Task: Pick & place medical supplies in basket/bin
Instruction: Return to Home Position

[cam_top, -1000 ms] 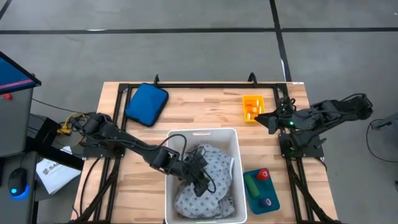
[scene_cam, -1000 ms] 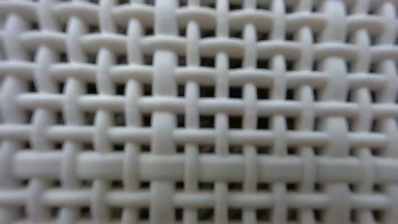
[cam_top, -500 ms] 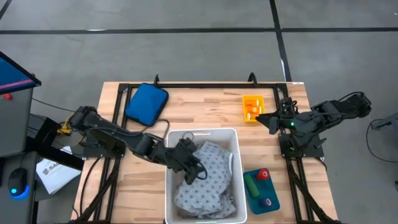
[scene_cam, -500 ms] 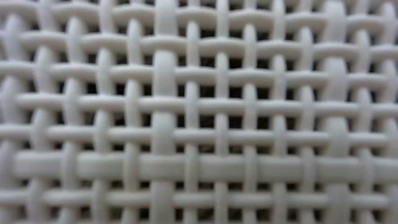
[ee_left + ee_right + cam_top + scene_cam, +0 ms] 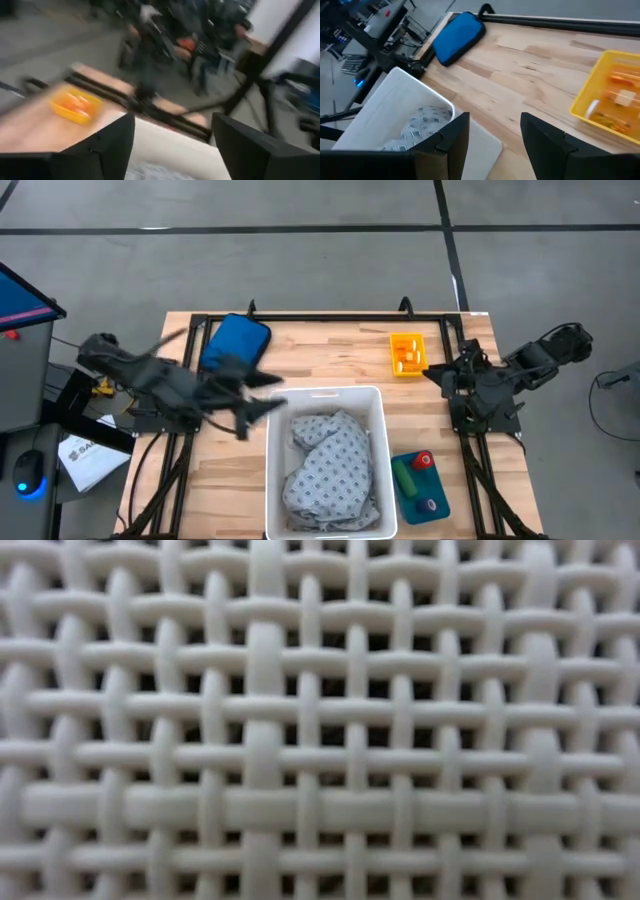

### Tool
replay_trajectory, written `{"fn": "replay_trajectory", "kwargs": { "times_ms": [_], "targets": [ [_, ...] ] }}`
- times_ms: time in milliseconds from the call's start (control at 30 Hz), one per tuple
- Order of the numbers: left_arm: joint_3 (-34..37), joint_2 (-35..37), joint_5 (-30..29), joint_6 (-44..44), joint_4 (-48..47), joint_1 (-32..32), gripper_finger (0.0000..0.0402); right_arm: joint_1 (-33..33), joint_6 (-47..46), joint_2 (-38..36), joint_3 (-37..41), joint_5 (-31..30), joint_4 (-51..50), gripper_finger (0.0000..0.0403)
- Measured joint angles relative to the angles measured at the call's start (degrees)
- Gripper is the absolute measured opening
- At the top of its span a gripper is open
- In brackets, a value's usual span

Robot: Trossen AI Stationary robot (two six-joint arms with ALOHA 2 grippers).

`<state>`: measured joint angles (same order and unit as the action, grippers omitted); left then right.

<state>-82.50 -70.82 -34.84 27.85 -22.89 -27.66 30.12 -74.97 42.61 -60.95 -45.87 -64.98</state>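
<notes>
The grey-white dotted garment (image 5: 328, 463) lies bunched in the white basket (image 5: 376, 442), and also shows in the right wrist view (image 5: 421, 125). My left gripper (image 5: 266, 394) hovers blurred just left of the basket's far left corner. It is open and holds nothing (image 5: 172, 147). My right gripper (image 5: 440, 375) stands open and empty (image 5: 492, 145) at the table's right side, beside the yellow tray (image 5: 407, 352) of orange pill bottles. Red, green and purple cylinders sit in a blue tray (image 5: 420, 485) right of the basket.
A blue pouch (image 5: 237, 345) lies at the far left of the wooden table (image 5: 330, 355). The basket's woven wall (image 5: 320, 720) fills the low view. Black frame rails (image 5: 330, 317) run along the table's far edge. Bare wood lies between the pouch and the yellow tray.
My left gripper has let go of the garment, risen out of the basket and drawn back toward the table's left edge, tipping from pointing down to nearly level. The garment stays in the basket, settled flatter.
</notes>
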Motion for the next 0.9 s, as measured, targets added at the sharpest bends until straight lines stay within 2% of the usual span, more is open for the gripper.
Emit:
{"fn": "replay_trajectory", "kwargs": {
  "times_ms": [100, 167, 267, 367, 500, 600, 700, 900],
  "targets": [
    [1.80, 4.62, -9.25, -3.03, -0.23, -2.77, 0.0237, 2.76, -1.87, -0.14, 0.00, -0.77, -2.61, 0.0173],
    [4.90, 7.03, -12.40, -3.30, -0.55, -3.62, 0.0217, 4.95, -0.51, -0.04, 0.00, -0.76, -2.14, 0.0173],
    [11.65, 10.23, -13.41, -1.28, -0.35, -3.52, 0.0181, 8.34, 1.71, 0.13, 0.00, -0.84, -0.67, 0.0173],
    [19.93, 13.48, -14.12, 0.35, 2.50, -3.43, 0.0142, 11.34, 1.31, 0.11, 0.00, -3.50, 0.37, 0.0173],
    [33.43, 19.58, -14.31, -2.09, 12.87, -2.49, 0.0093, 14.91, -1.60, 0.11, 0.00, -10.30, 1.39, 0.0173],
    [43.48, 26.67, -8.87, -4.28, 24.60, 0.57, 0.0054, 17.01, -4.05, 0.11, 0.00, -14.94, 1.38, 0.0173],
    [52.33, 32.58, -0.28, -5.45, 33.18, 5.48, 0.0012, 17.48, -5.53, 0.07, 0.00, -17.33, 1.47, 0.0173],
    [60.90, 42.46, 16.53, -8.07, 35.14, 16.96, 0.0003, 15.66, -8.96, 1.23, 0.00, -17.70, 1.79, 0.0173]
  ]
}}
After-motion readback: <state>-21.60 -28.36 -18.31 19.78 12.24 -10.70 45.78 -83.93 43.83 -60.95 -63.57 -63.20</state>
